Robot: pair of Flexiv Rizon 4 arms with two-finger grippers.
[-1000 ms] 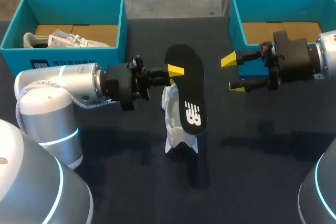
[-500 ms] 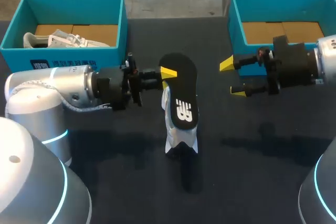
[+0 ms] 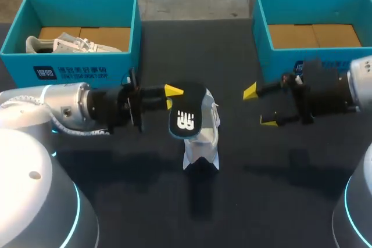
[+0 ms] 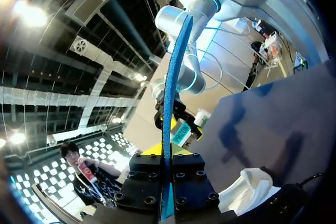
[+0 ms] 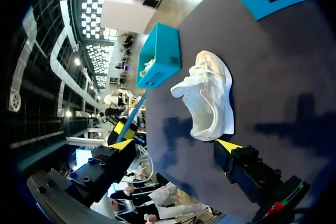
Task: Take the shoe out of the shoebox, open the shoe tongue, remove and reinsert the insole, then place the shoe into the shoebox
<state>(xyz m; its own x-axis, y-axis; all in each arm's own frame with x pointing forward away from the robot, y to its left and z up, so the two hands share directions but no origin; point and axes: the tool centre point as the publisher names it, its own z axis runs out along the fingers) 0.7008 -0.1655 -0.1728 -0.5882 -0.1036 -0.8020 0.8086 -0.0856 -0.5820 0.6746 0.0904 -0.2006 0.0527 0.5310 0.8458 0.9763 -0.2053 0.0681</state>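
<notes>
A white shoe lies on its sole on the dark table, its opening up. My left gripper is shut on a black insole, which hangs over the shoe's far end. In the left wrist view the insole shows edge-on, blue, between the fingers, with the shoe beside and below. My right gripper stands open to the right of the shoe, holding nothing. In the right wrist view the gripper faces the shoe; the insole shows beyond it.
A teal shoebox at the back left holds a second white shoe. Another teal shoebox at the back right shows only its cardboard floor. Both arms flank the shoe at mid-table.
My left arm has drawn back to the left and turned the insole, tipping it down toward the shoe's far end. My right gripper has sunk a little, still open.
</notes>
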